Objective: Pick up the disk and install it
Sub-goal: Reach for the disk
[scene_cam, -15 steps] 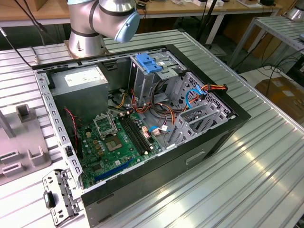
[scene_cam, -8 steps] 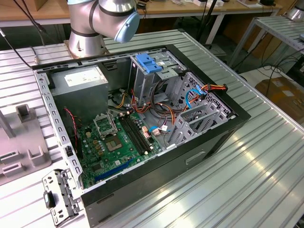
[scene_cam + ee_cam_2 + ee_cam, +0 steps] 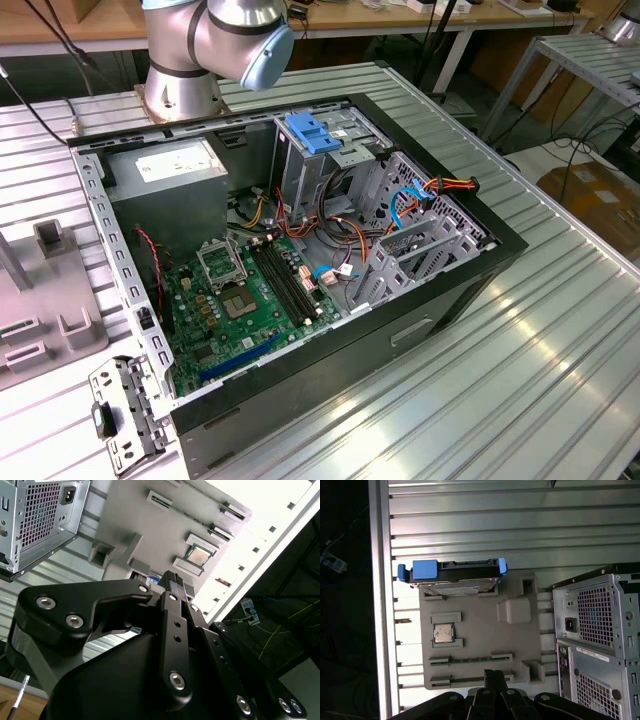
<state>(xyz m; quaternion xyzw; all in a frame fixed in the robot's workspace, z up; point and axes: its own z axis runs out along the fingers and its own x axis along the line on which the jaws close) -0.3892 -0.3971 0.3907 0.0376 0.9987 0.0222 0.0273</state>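
Gripper (image 3: 493, 676), fingers closed and empty, is poised over the grey fixture tray (image 3: 480, 635), apart from the disk (image 3: 452, 574), which could be toppled if approached unopened.

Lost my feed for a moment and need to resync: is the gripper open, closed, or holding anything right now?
Gripper: closed, fingertips together, holding nothing. The disk lies apart from it on the grey fixture plate.

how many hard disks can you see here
1. The disk sits at one end of the grey fixture plate, outside the computer case. The case's drive cage might hide others.
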